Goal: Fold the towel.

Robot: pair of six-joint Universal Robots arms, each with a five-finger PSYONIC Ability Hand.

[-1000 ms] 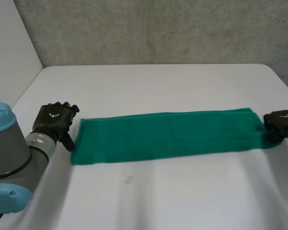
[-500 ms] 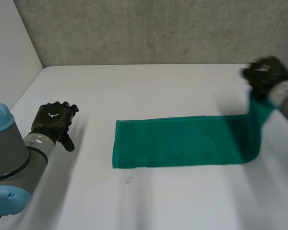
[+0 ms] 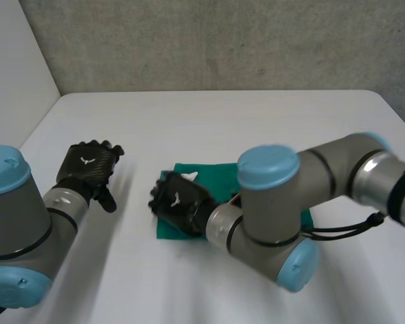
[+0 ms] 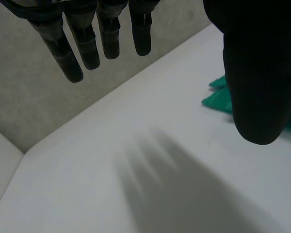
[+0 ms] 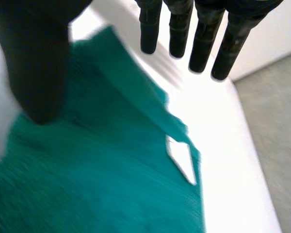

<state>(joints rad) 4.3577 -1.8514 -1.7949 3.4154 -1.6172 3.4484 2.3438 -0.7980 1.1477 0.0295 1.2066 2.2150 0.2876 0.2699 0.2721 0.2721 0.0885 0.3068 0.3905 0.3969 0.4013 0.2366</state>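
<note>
- The white counter (image 3: 223,121) runs back to a grey wall (image 3: 223,40) and carries one cloth.
- The right arm (image 3: 270,202) reaches in from the right and lies across the middle of the counter. It covers much of the cloth in the head view.
- The left arm (image 3: 13,223) sits at the counter's left side, well apart from the right arm.
- The green towel (image 3: 209,179) lies flat near the middle of the counter, under the right arm. It is doubled over into a short stack. In the right wrist view a corner of its upper layer is turned up, and a small white tag of the towel shows beside it.
- The right robot hand (image 3: 179,202) is over the towel's left end. Its fingers (image 5: 203,34) are straight and spread away from the thumb, and they hold nothing. I cannot tell whether the palm touches the cloth.
- The left robot hand (image 3: 91,165) is over bare counter, left of the towel and clear of it. Its fingers (image 4: 87,39) are straight, its thumb is apart, and it holds nothing.
</note>
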